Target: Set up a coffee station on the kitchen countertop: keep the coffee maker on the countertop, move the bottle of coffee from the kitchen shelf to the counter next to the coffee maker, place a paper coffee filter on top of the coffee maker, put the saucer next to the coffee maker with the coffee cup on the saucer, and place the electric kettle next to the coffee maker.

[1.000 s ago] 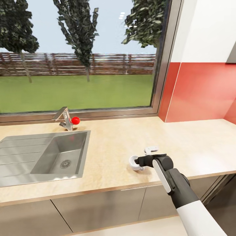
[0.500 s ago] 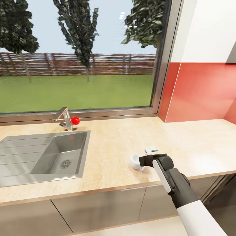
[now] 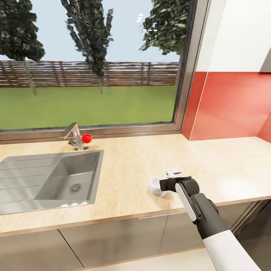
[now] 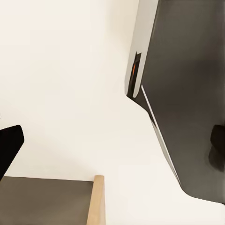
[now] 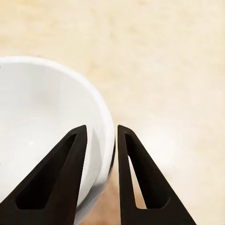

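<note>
Cup (image 3: 156, 186) sits low over the table (image 3: 128, 177), its rim pinched by the right end effector (image 5: 101, 154); saucer, coffee maker, kettle, bottle and filter all seem left to arrange.

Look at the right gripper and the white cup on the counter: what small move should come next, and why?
Probably a short lift straight up. In the right wrist view the right gripper has its fingers closed on the coffee cup's rim, one inside and one outside. The cup sits on the bare countertop, with no saucer or coffee maker nearby, so it likely needs carrying elsewhere.
</note>
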